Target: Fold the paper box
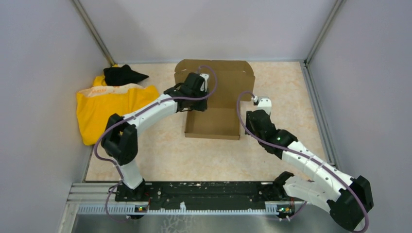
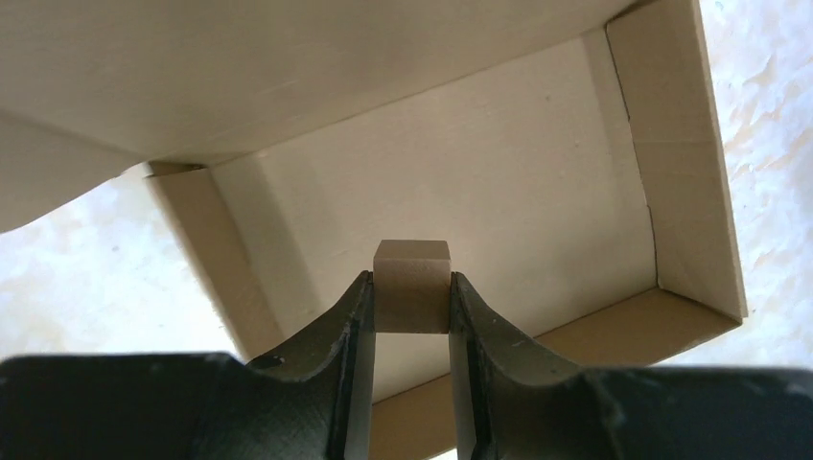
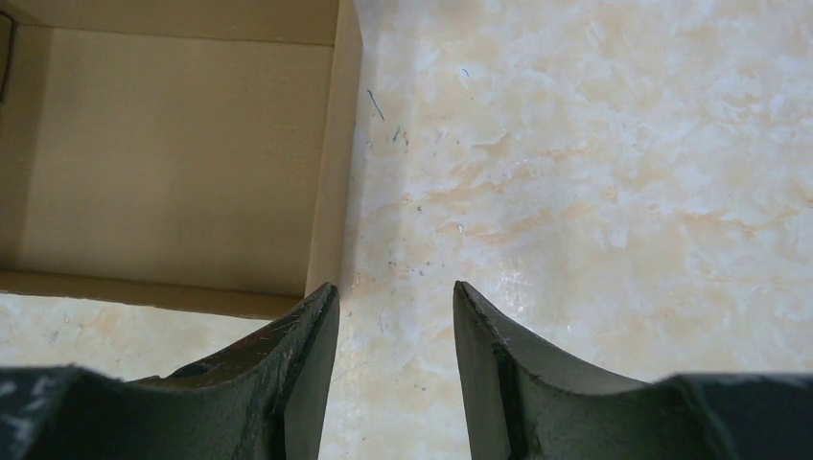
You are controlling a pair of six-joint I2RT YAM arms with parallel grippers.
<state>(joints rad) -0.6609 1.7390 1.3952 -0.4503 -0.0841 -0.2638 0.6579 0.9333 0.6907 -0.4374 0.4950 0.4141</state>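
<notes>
Left tool [image 2: 410, 287] pinches tan block [image 2: 411, 273] over paper box [image 1: 214, 121] | right tool [image 3: 395, 292] parted, empty, beside its wall | risk: block could slip inside, jamming the fold

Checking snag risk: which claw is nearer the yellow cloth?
Left. The left claw hangs over the paper box, beside the yellow cloth; the right claw is past the box's right edge.

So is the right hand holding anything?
No, the right hand has its fingers apart with only bare table between them, just beside the paper box.
</notes>
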